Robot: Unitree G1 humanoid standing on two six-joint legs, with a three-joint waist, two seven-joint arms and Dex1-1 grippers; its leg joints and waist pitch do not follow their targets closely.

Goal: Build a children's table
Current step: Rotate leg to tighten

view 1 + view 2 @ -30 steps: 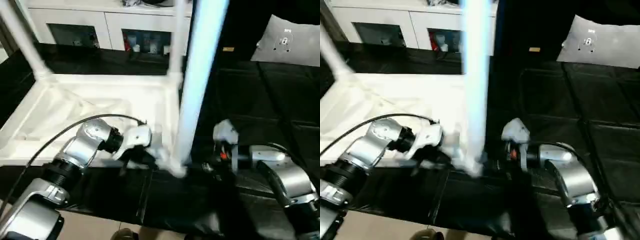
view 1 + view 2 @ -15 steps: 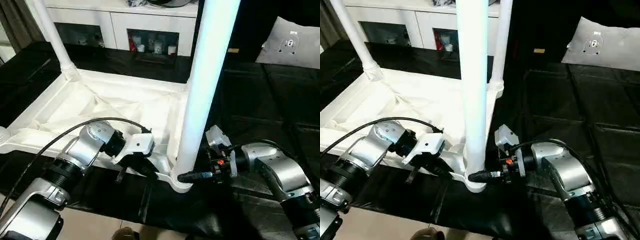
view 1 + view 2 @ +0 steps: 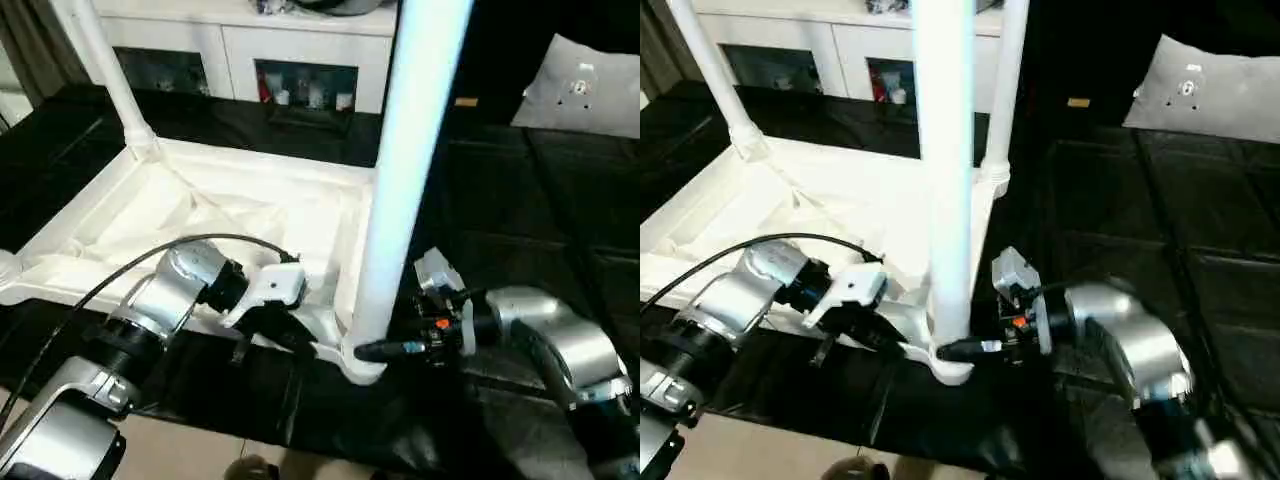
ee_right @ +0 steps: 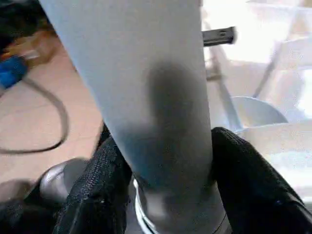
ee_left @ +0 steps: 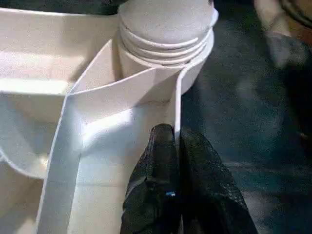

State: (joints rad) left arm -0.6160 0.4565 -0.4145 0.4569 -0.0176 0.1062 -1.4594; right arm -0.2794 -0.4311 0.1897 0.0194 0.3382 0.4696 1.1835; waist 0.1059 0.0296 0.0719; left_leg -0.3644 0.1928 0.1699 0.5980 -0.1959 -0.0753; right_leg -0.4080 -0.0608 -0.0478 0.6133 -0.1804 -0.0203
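The children's table top (image 3: 200, 215) lies upside down on black mats, ribbed side up. A long white leg (image 3: 405, 150) stands in its near right corner socket (image 5: 165, 29). My right gripper (image 3: 375, 350) is shut on that leg just above the socket, one black finger (image 4: 243, 185) on each side of it. My left gripper (image 3: 300, 340) is shut on the top's thin rim wall (image 5: 176, 105) beside the same socket. Two more legs (image 3: 105, 70) (image 3: 1008, 80) stand in the far corners.
A white cabinet with glass doors (image 3: 250, 60) runs along the back. A pale cushion (image 3: 585, 85) lies on the black mats (image 3: 520, 200) at the far right. A black cable (image 3: 130, 270) loops over my left forearm. Beige floor (image 3: 170, 450) shows below the near mat edge.
The camera has swung and steadied. My right gripper's fingers have closed in around the foot of the near leg. The left gripper stays pinched on the rim.
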